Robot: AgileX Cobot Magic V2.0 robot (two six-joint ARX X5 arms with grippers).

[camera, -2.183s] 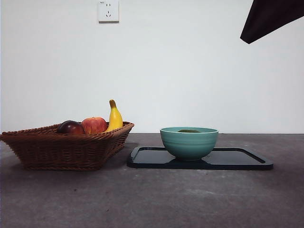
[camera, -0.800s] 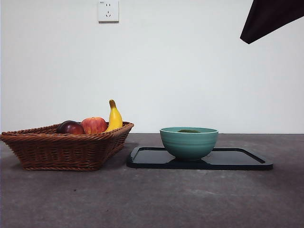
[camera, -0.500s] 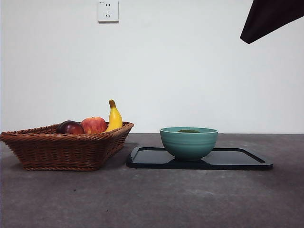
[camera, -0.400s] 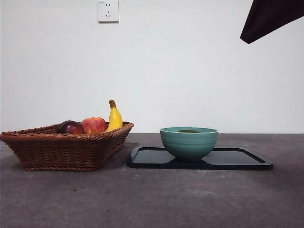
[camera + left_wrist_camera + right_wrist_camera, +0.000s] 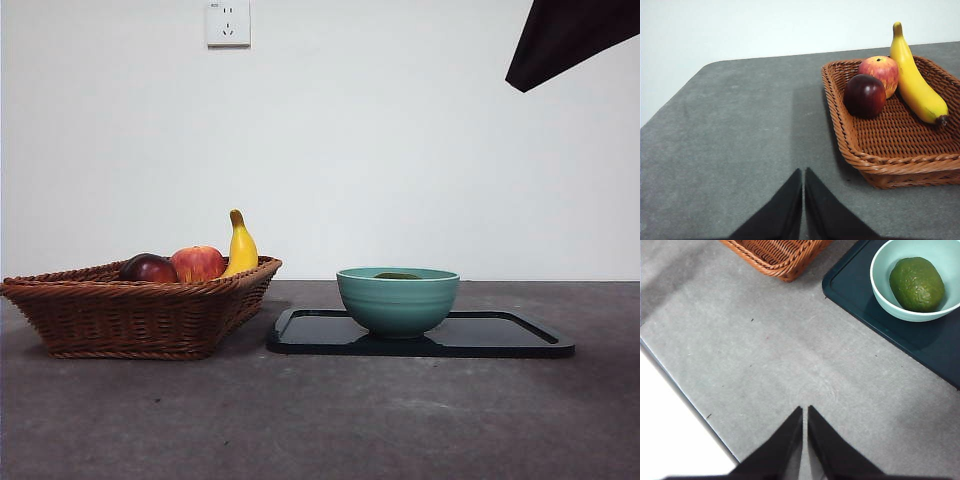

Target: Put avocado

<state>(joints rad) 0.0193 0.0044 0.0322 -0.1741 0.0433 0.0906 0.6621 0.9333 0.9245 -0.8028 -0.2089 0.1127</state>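
The dull dark-green avocado (image 5: 917, 284) lies inside the teal bowl (image 5: 881, 287); in the front view only its top (image 5: 397, 276) shows above the bowl's rim (image 5: 398, 300). The bowl stands on a dark tray (image 5: 500, 335). My right gripper (image 5: 805, 412) is shut and empty, high above bare table, well away from the bowl. My left gripper (image 5: 803, 175) is shut and empty over bare table beside the wicker basket (image 5: 875, 165). A black arm tip (image 5: 565, 40) shows at the front view's top right corner.
The wicker basket (image 5: 130, 315) stands left of the tray and holds a dark maroon fruit (image 5: 148, 268), a red apple (image 5: 198, 263) and a banana (image 5: 241, 247). The table's edge (image 5: 685, 395) shows in the right wrist view. A wall socket (image 5: 228, 22) is on the back wall.
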